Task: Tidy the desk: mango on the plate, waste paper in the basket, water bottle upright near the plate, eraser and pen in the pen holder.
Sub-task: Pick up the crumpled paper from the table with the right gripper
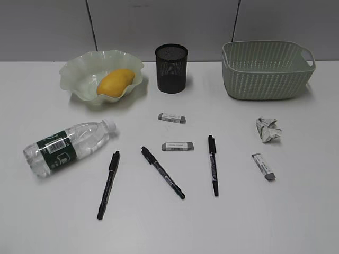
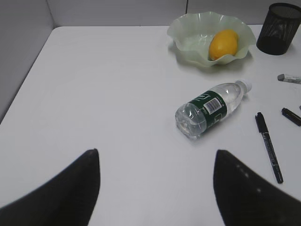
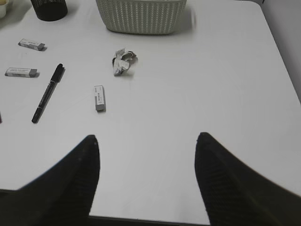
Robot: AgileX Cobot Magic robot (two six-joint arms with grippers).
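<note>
The mango (image 1: 115, 82) lies in the wavy pale green plate (image 1: 74, 74) at the back left. A water bottle (image 1: 69, 145) lies on its side in front of the plate. The black mesh pen holder (image 1: 171, 67) stands at the back middle, the basket (image 1: 267, 70) at the back right. Waste paper (image 1: 268, 129) sits in front of the basket. Three erasers (image 1: 171, 117) (image 1: 177, 146) (image 1: 263, 166) and three pens (image 1: 108, 184) (image 1: 162, 172) (image 1: 213, 164) lie on the table. My left gripper (image 2: 156, 151) is open over bare table, near the bottle (image 2: 211, 107). My right gripper (image 3: 147, 137) is open, short of an eraser (image 3: 99, 98) and the paper (image 3: 123, 60).
A grey wall runs behind the white table. The table's left edge (image 2: 28, 80) shows in the left wrist view, its right edge (image 3: 282, 56) and near edge in the right wrist view. Neither arm appears in the exterior view.
</note>
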